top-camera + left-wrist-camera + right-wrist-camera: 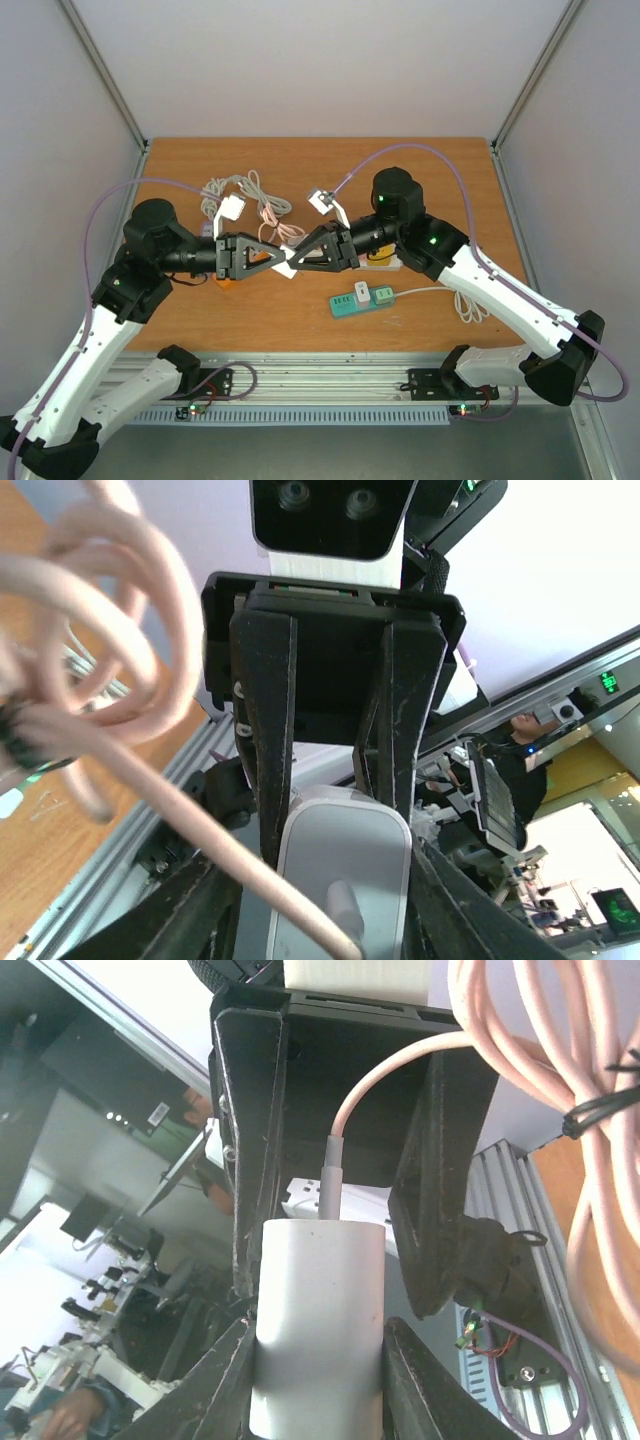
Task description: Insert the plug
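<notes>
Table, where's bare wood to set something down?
Bare wood lies along the near edge between the left arm and the green power strip, and in the far right corner behind the right arm. Coiled cables crowd the far left; the left claw and right claw meet at the white charger in the middle.

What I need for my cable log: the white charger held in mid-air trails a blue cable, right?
Not blue: the white charger held in mid-air trails a pink cable. The right wrist view shows it plainly.
</notes>
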Motion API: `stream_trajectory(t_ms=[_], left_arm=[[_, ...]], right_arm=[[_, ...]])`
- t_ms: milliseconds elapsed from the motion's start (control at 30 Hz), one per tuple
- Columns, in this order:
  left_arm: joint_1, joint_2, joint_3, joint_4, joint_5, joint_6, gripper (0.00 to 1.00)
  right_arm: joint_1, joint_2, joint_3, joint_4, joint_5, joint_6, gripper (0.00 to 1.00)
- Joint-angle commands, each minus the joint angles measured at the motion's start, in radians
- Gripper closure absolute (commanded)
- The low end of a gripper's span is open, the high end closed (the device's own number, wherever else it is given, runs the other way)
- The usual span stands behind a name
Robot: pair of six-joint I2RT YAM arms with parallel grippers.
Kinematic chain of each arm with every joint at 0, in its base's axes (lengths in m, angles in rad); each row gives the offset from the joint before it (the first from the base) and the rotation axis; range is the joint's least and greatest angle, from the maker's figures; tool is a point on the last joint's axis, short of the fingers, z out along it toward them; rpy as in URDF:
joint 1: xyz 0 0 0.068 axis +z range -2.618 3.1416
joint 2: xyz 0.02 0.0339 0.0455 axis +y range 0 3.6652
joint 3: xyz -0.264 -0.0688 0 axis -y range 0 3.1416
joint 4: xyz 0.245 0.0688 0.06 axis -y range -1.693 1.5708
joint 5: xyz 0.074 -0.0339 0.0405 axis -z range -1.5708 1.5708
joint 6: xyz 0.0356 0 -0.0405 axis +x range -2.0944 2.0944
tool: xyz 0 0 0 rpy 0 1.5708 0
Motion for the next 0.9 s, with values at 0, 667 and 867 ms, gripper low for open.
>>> stream_trajectory(t_ms=[0, 667, 867], left_arm=[[0.000, 0.006, 0.020, 0.030, 0.082, 0.018, 0.59], [0.000, 0.138, 0.252, -0.511, -0.595, 0.474, 0.89], [0.016, 0.207, 0.256, -0.457, -0.927, 0.576, 0.87]], right_arm=[[-0.009, 0.016, 0.057, -0.002, -0.056, 0.033, 0.89], [-0.160, -0.133, -0.116, -0.068, 0.250, 0.014, 0.26], [-0.171, -0.256, -0.212, -0.093, 0.368, 0.010, 0.25]])
